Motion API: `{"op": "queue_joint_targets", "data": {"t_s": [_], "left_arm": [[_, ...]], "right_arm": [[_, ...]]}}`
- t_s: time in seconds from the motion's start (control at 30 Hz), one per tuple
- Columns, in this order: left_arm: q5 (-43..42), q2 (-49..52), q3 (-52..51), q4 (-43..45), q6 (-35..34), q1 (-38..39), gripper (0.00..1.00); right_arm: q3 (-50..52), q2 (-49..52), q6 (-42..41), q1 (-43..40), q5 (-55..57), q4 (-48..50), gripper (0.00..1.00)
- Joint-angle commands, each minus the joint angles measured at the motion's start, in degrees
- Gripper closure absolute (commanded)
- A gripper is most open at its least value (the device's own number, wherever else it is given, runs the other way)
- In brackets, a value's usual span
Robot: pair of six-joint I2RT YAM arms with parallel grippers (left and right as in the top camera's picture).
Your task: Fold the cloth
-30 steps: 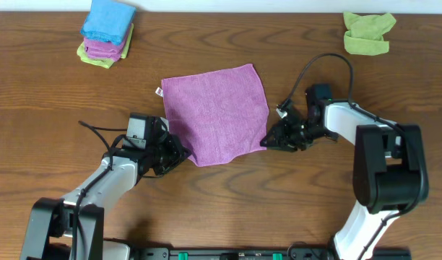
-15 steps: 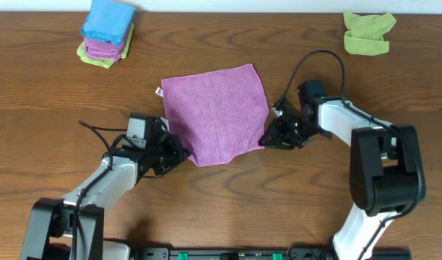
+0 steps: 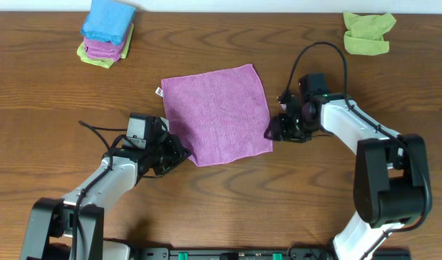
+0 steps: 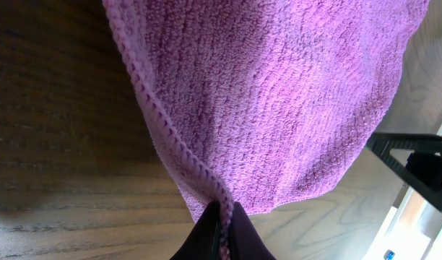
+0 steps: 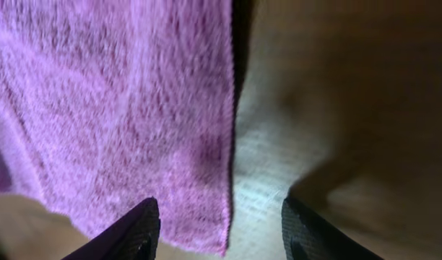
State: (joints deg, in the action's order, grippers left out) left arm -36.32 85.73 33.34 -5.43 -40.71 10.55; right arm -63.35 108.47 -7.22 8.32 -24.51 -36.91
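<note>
- Right claw (image 5: 217, 211) is spread, straddling the near-right edge of the cloth (image 5: 120, 94), which lies mostly to its left.
- Left claw (image 4: 222, 220) pinches the cloth's near corner.

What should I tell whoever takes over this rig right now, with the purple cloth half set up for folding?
Left gripper: shut on the near left corner of the cloth.
Right gripper: open, jaws on either side of the cloth's right edge by the near corner, not gripping.
Cloth: spread flat and unfolded on the table, white tag at its far left corner.
Done: left corner pinched.
Left: close the right gripper on its corner, then probably lift both near corners and carry them over to the far edge.
</note>
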Motion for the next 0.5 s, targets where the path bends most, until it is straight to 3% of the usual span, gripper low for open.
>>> {"op": "queue_joint_targets", "data": {"t_s": [0.0, 0.47], "left_arm": [[-0.9, 0.4, 1.1, 0.2, 0.0, 0.0, 0.94], [-0.8, 0.4, 1.1, 0.2, 0.5, 0.0, 0.94]], "right_arm": [[1.5, 1.5, 0.3, 0.0, 7.6, 2.0, 0.43], [1.5, 5.0, -0.2, 0.0, -5.6, 10.4, 0.43]]}}
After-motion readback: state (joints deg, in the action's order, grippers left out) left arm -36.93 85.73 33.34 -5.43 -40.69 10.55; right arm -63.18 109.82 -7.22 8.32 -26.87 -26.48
